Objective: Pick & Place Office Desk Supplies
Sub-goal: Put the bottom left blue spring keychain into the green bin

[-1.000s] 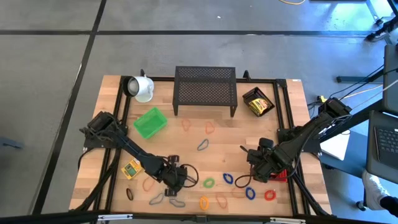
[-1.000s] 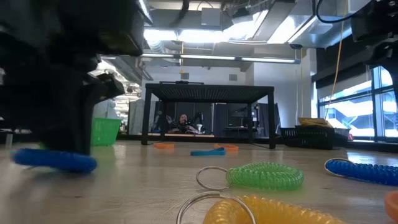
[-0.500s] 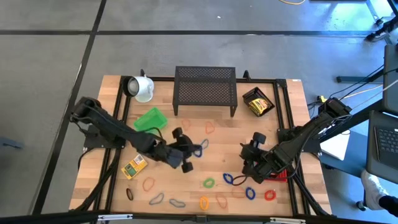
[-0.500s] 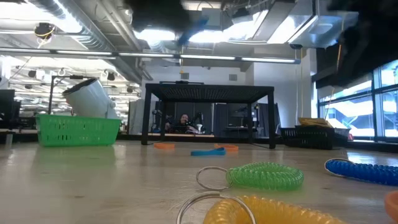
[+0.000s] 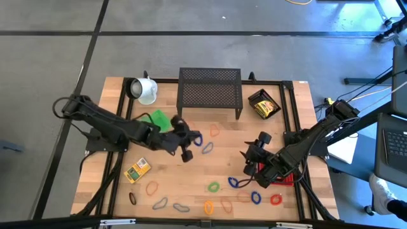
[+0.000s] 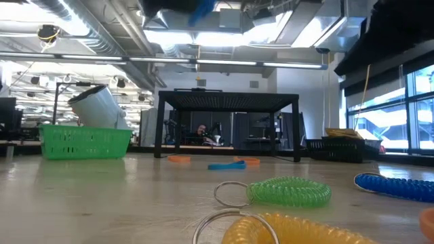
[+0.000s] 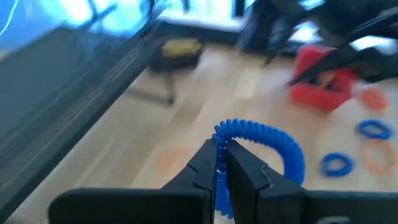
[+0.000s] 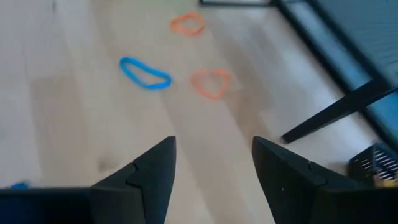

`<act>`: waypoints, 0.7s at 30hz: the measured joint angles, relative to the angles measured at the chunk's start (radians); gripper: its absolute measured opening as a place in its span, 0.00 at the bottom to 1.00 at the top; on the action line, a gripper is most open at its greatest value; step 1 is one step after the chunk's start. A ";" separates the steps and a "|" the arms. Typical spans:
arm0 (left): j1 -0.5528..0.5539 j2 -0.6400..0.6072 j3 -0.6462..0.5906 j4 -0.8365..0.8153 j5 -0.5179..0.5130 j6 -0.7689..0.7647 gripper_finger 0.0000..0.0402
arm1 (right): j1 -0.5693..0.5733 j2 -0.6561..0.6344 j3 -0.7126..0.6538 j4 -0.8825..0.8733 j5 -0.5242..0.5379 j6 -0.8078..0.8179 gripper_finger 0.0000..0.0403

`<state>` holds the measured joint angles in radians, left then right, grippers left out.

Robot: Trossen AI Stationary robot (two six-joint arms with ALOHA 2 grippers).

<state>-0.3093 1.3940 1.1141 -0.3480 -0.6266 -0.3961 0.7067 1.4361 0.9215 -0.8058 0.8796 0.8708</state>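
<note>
Near edge of the worktop: green loop and yellow loop lie untouched, more loops scattered around them. Left gripper has lifted off the near-left spot where it was a second ago and swung toward the middle, fingers clamped on a blue coiled loop, carried clear of the wood. Right gripper has drifted slightly inward, fingers apart, nothing between them, hovering over the right-side loops. Yellow box sits flat near-left. Green basket lies just beyond the left gripper, likely the drop target. One loop in transit; most still to go.
</note>
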 joint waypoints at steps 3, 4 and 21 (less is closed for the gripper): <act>0.037 -0.027 0.000 -0.191 -0.001 -0.097 0.04 | 0.000 0.000 0.000 0.004 -0.088 0.008 0.53; 0.050 -0.033 0.000 -0.251 -0.002 -0.125 0.04 | 0.000 0.000 0.000 0.006 -0.123 0.008 0.53; 0.322 -0.051 0.000 -0.987 0.138 -0.318 0.02 | 0.000 0.000 0.000 0.034 -0.621 0.011 0.53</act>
<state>0.0126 1.3426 1.1141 -1.3354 -0.4888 -0.7144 0.7067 1.4361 0.9215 -0.7719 0.2588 0.8818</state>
